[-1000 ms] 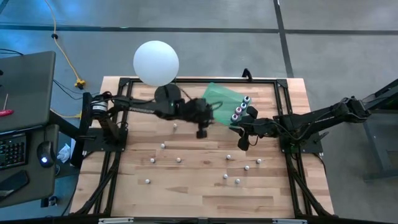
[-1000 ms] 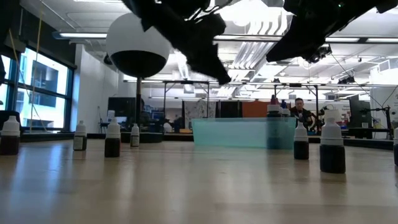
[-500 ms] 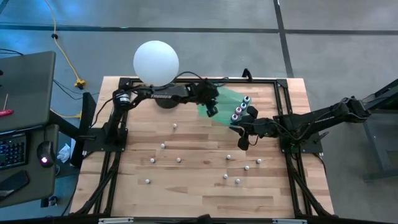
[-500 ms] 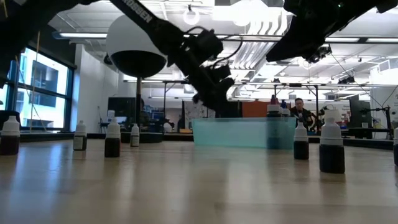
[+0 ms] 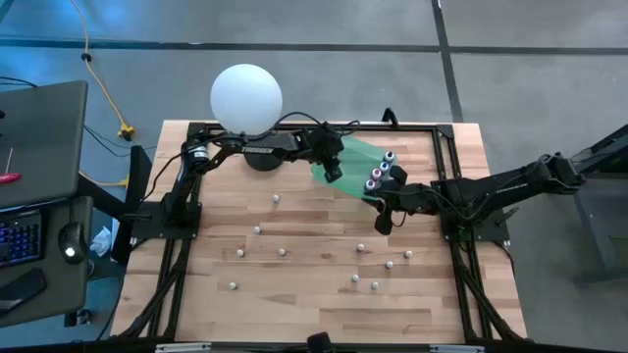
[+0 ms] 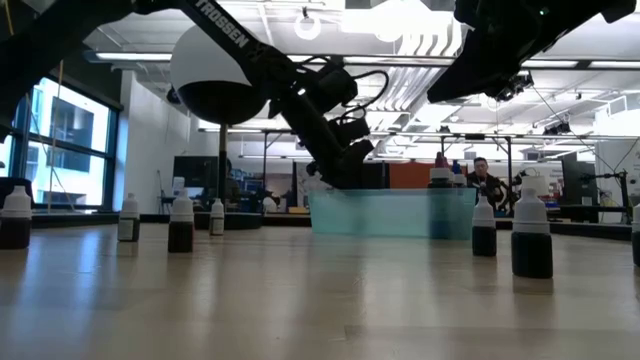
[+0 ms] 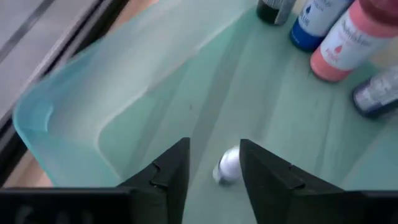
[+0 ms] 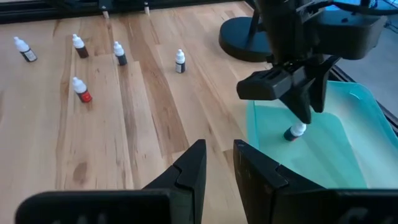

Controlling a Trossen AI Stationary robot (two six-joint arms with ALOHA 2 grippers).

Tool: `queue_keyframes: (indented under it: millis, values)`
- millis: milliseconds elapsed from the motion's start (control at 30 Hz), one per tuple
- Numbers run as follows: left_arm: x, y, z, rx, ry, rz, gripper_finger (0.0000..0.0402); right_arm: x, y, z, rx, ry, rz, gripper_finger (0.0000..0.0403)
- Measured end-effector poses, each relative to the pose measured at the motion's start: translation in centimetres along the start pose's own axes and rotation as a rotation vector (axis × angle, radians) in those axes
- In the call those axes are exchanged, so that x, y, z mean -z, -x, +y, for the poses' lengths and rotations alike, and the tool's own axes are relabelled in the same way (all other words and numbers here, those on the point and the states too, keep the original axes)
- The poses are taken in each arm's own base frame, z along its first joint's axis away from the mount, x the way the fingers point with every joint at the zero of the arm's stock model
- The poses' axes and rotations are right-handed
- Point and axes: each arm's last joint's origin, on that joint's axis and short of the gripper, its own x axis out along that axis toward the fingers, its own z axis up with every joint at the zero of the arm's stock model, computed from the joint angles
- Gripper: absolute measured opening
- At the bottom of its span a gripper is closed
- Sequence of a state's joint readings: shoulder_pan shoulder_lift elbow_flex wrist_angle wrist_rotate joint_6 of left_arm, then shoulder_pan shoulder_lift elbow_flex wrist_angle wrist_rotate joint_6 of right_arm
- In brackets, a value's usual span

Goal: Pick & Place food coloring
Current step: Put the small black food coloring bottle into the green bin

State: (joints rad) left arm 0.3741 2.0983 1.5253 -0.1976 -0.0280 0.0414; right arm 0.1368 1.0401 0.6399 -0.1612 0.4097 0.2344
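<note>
Over the green bin: my left gripper (image 5: 334, 169) hangs, fingers (image 7: 171, 171) apart, gripping nothing.
Bottle: a food coloring bottle (image 7: 227, 166) stands upright on the green bin (image 7: 124, 106) floor, between my fingertips.
Look: tiny, whitish cap, dark body.
Neighbours: four more bottles (image 5: 381, 172) along the bin's far side.
Right gripper (image 5: 383, 218): just beside the bin, fingers slightly apart, empty.
</note>
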Motion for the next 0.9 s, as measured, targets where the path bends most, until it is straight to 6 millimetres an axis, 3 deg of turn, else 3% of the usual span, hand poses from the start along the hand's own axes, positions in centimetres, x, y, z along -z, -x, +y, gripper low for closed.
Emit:
queue_keyframes:
  millis: [100, 233, 433, 733, 900]
  values:
    - [0.0, 0.0, -0.1, -0.026, -0.009, 0.003, 0.0158, 0.0, 0.0, 0.0, -0.016, 0.000, 0.004, 0.0073]
    - [-1.2, 1.8, -0.2, -0.023, -0.014, -0.041, 0.0160, 0.3, 0.0, 0.3, -0.126, 0.007, 0.050, 0.0073]
    - [-3.3, 7.0, -0.7, 0.076, -0.066, -0.101, 0.0160, 1.0, -0.8, 0.9, -0.236, 0.023, 0.138, 0.0073]
    - [-4.8, 16.7, -1.0, 0.116, -0.087, -0.137, 0.0160, 4.8, -5.6, 2.9, -0.475, -0.026, 0.446, 0.0073]
    - [-4.8, 19.3, -1.7, 0.152, -0.101, -0.140, 0.0160, 5.4, -7.3, 3.5, -0.483, -0.025, 0.490, 0.0073]
